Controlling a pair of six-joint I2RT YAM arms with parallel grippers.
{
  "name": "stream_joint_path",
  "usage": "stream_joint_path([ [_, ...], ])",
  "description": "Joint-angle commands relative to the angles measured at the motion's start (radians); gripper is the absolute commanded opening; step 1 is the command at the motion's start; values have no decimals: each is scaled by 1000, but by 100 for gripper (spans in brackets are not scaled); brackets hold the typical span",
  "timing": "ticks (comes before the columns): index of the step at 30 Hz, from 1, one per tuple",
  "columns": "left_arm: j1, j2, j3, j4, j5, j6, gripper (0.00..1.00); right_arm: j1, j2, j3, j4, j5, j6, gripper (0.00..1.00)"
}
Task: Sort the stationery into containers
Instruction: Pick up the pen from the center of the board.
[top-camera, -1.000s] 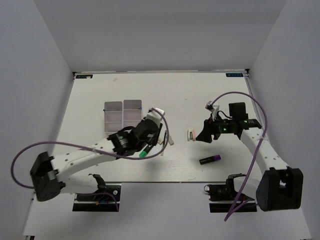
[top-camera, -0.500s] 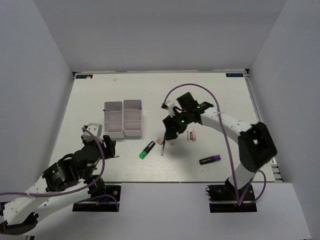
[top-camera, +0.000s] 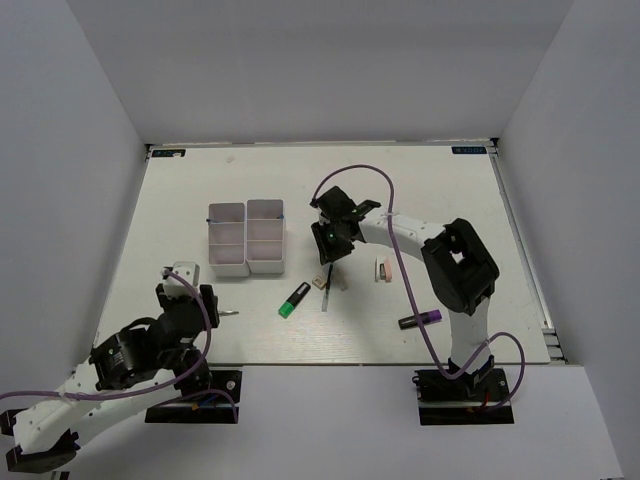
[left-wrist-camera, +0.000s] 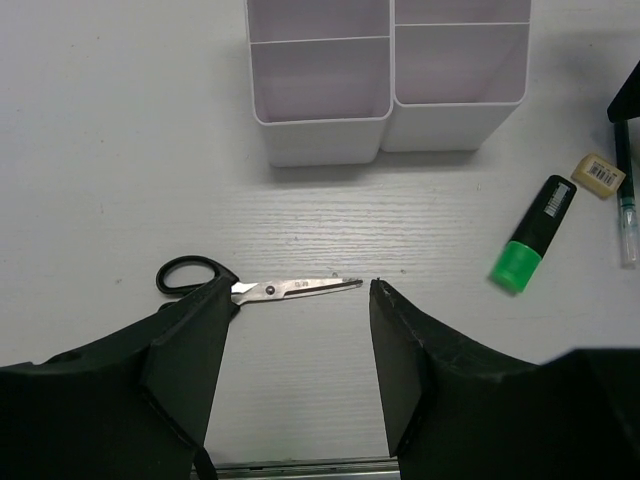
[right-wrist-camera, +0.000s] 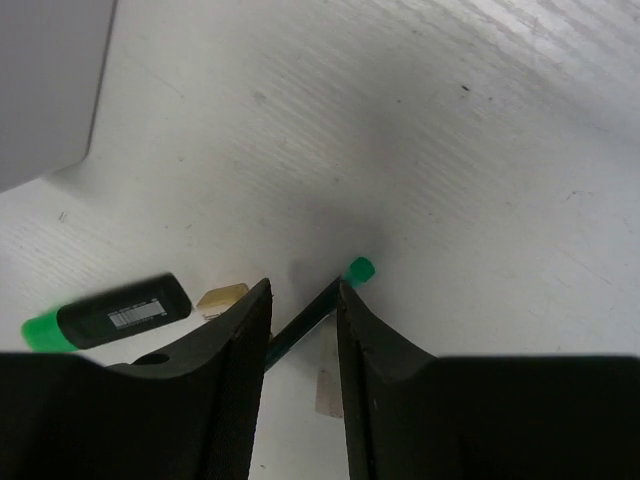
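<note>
Top external: the bins (top-camera: 247, 237) sit left of centre on the table (top-camera: 420, 190); right gripper (top-camera: 328, 246) hangs just right of them, over the pale pen (top-camera: 325, 293) and beige eraser (top-camera: 317, 282); highlighter (top-camera: 294, 299) near the bins' front; pink eraser (top-camera: 382, 268) and purple marker (top-camera: 421, 320) further right; left gripper (top-camera: 190, 292) is raised at near left.
Left wrist: left gripper (left-wrist-camera: 300, 296) spread wide; scissors (left-wrist-camera: 255, 288) lie flat on the table just beyond its fingertips; bins (left-wrist-camera: 390, 95) behind; highlighter (left-wrist-camera: 530, 235) to the right.
Right wrist: right gripper (right-wrist-camera: 303, 288) fingers nearly together, over a dark pen (right-wrist-camera: 318, 303) with a green end; highlighter (right-wrist-camera: 110, 313) at left.
</note>
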Motion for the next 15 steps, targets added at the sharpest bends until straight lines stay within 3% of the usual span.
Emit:
stream_joint_path([
  [1,-3,-11,-16,-6,-24,6,68,0,11,18,-1,60,54,36],
  [15,-3,-28,-45,26,5,18,69,-1,44,-10,2,67,83,39],
])
